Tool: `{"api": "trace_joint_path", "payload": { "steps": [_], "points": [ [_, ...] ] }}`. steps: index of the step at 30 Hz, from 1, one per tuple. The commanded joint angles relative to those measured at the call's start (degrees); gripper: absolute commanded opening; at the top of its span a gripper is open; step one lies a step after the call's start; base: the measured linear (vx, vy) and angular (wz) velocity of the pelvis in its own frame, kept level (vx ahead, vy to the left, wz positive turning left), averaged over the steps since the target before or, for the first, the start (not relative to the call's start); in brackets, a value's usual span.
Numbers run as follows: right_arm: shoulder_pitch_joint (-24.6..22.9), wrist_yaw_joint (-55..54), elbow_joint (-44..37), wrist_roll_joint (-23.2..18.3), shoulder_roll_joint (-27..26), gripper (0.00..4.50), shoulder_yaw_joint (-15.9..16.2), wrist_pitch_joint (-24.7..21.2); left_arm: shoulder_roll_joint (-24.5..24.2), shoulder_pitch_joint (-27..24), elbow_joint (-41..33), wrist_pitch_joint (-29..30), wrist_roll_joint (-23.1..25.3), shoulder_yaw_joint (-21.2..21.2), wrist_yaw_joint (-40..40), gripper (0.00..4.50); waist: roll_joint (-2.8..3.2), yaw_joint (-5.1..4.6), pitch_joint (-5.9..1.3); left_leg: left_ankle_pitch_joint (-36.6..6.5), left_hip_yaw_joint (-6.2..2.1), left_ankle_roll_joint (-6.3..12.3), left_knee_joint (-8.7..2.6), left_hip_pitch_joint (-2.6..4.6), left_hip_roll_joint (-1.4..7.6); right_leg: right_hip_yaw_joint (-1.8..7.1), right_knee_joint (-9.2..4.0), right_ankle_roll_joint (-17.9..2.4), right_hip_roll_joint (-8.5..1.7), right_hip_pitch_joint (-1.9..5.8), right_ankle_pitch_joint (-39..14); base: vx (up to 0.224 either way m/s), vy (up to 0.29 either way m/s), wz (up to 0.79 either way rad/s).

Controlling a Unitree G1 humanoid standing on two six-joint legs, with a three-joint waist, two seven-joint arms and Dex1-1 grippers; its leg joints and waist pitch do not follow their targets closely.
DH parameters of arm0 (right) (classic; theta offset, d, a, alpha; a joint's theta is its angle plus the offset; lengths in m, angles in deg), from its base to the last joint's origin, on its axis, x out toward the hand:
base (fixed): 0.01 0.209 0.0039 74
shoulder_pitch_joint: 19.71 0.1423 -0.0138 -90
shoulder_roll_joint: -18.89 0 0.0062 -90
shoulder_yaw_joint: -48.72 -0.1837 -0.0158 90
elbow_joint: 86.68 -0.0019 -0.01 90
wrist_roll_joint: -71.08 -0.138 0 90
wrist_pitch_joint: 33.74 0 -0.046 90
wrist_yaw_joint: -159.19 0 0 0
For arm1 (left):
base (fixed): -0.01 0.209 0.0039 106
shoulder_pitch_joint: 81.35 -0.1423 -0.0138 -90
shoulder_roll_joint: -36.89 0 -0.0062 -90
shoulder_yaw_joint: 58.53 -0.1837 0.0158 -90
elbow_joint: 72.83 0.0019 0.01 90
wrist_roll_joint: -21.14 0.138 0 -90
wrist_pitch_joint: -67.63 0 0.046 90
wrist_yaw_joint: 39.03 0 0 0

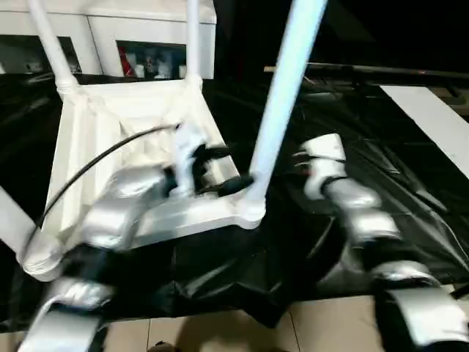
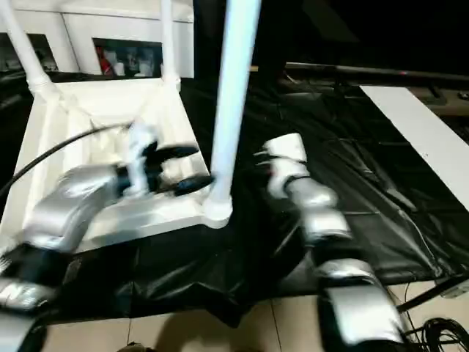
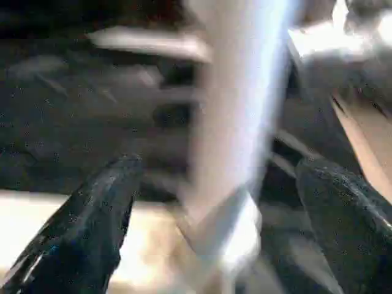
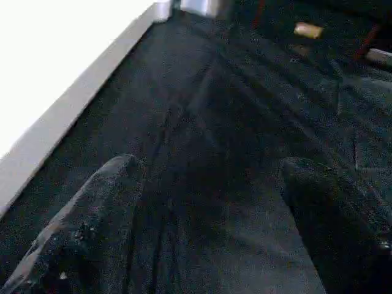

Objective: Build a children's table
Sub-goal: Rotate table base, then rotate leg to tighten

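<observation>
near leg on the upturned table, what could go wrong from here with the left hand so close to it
1. The left hand is open with the near leg between its fingers; a sideways swing could knock the leg out of its corner socket.
2. The tabletop lies upside down near the black-sheeted work table's front edge, so a push might slide it off.
3. The right hand is open above the sheet, holding nothing, so nothing steadies the tabletop.
</observation>
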Motion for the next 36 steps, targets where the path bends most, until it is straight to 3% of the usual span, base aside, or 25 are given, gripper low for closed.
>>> {"api": "trace_joint_path", "payload": {
  "steps": [1, 5, 6, 7, 8, 12, 19, 23, 28, 36],
  "points": [
    [-2.5, 5.4, -3.7, 1.2, 3.0, 3.91, 1.6, -2.0, -1.2, -1.3, -1.4, 1.0, 2.5, -3.8, -2.2, 4.47, 1.37, 0.38, -4.3, -13.9, -0.51, -1.45, -4.03, 1.5, 1.24, 1.95, -3.66, -12.9, -2.57, 2.44, -6.8, 0.0, 0.0, 0.0],
    [-5.2, 10.9, -7.9, 1.5, 5.6, 3.91, 3.9, -3.2, -0.7, -1.0, 2.5, -1.6, 4.9, -4.4, -1.0, 4.47, 1.29, 0.62, -4.16, -14.5, -0.5, -1.14, -4.06, 1.45, 1.35, 2.04, -3.87, -12.8, -2.82, 2.49, -7.9, 0.0, 0.0, 0.0],
    [-8.4, 17.1, -13.8, 1.4, 8.7, 3.91, 6.8, -4.4, 0.9, 0.4, 8.2, -5.1, 7.6, -3.9, 1.7, 4.31, 1.35, 0.75, -3.95, -15.5, -0.6, -1.06, -4.18, 1.37, 1.2, 2.06, -4.33, -11.8, -2.65, 2.61, -10.1, 0.0, 0.0, 0.0],
    [-9.0, 18.7, -15.4, 1.2, 9.3, 3.91, 7.4, -4.8, 1.2, 1.0, 9.5, -5.6, 8.4, -3.9, 2.6, 4.21, 1.2, 1.18, -3.98, -16.4, -0.54, -0.82, -4.04, 1.72, 1.3, 2.13, -4.52, -10.9, -2.71, 2.49, -11.0, 0.0, 0.0, 0.0],
    [-9.4, 19.4, -16.2, 1.2, 9.7, 3.91, 7.8, -4.8, 1.2, 1.2, 10.1, -6.1, 8.8, -3.9, 2.9, 4.14, 1.23, 1.15, -4.01, -16.4, -0.8, -0.84, -4.2, 1.34, 1.3, 2.08, -4.45, -10.6, -2.96, 2.75, -12.1, 0.0, 0.0, 0.0],
    [-11.5, 24.3, -22.7, 0.5, 11.8, 3.91, 10.5, -6.2, 0.6, 3.9, 15.6, -7.7, 11.7, -5.3, 4.9, 3.74, 1.37, 1.16, -4.08, -16.4, -0.94, -0.67, -4.15, 1.4, 1.37, 2.07, -4.57, -10.5, -3.0, 2.55, -12.8, 0.0, 0.0, 0.0],
    [-13.2, 25.2, -29.0, -0.3, 12.3, 3.91, 10.7, -10.0, -2.9, 3.1, 12.4, -3.8, 11.8, -7.2, -2.0, 3.21, 1.74, 0.97, -4.15, -15.4, -0.89, -0.8, -4.09, 1.48, 1.48, 2.03, -4.09, -12.8, -2.99, 2.43, -10.3, 0.0, 0.0, 0.0],
    [-13.7, 25.3, -30.5, -0.3, 12.7, 3.91, 11.0, -10.8, -3.2, 2.7, 11.9, -3.3, 11.9, -6.9, -2.7, 2.75, 1.94, 1.13, -4.12, -15.8, -0.84, -0.94, -4.12, 1.55, 1.48, 2.04, -4.18, -12.9, -3.02, 2.39, -10.4, 0.0, 0.0, 0.0],
    [-14.6, 25.3, -32.6, -0.3, 12.6, 3.91, 11.3, -12.7, -3.1, 1.4, 10.1, -1.4, 11.3, -7.5, -2.9, 2.38, 1.48, 1.29, -4.0, -16.9, -0.93, -1.12, -4.23, 1.49, 1.52, 2.06, -4.43, -12.0, -3.2, 2.38, -13.6, 0.0, 0.0, 0.0],
    [-14.6, 25.1, -33.9, -0.1, 12.1, 3.91, 12.2, -14.2, -2.3, 1.2, 11.2, -1.2, 13.5, -7.5, -1.5, 1.64, 1.47, 1.38, -4.0, -15.8, -0.89, -0.87, -4.18, 1.48, 1.5, 2.07, -4.45, -11.5, -3.2, 2.28, -13.5, 0.0, 0.0, 0.0]
  ]
}}
